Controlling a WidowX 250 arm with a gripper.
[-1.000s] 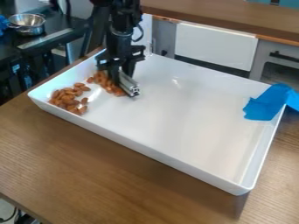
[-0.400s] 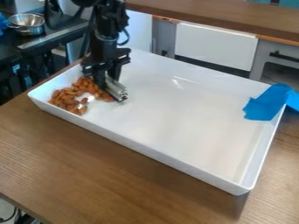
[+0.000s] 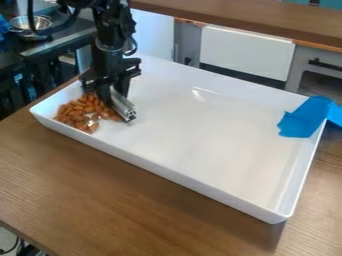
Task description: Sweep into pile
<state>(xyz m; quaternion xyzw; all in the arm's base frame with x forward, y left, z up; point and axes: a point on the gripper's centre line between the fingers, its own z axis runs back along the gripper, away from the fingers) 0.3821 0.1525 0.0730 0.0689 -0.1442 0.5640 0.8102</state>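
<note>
Evidently further left, the gripper [image 3: 112, 94], clamped on the metal bar [image 3: 123, 107], has merged the almonds [image 3: 76, 111]; sweeping appears nearly complete.

The four-sided hard tray [image 3: 207, 125] is white, with a bright white shine near its back; the small oval almonds [image 3: 77, 111] are orange-brown; the long metal bar [image 3: 123, 106] is silver, with straight lines down its side; the two-finger gripper [image 3: 115, 95] is all black. The flat wooden table [image 3: 127, 195] is brown, with thin light and dark streaks; the long wooden counter [image 3: 247, 22] is brown too, with an orange edge. The floppy sheet [image 3: 306, 117] is bright blue; the round metal bowl [image 3: 20, 23] is silver; the flat square-cornered panel [image 3: 247, 52] is white.
</note>
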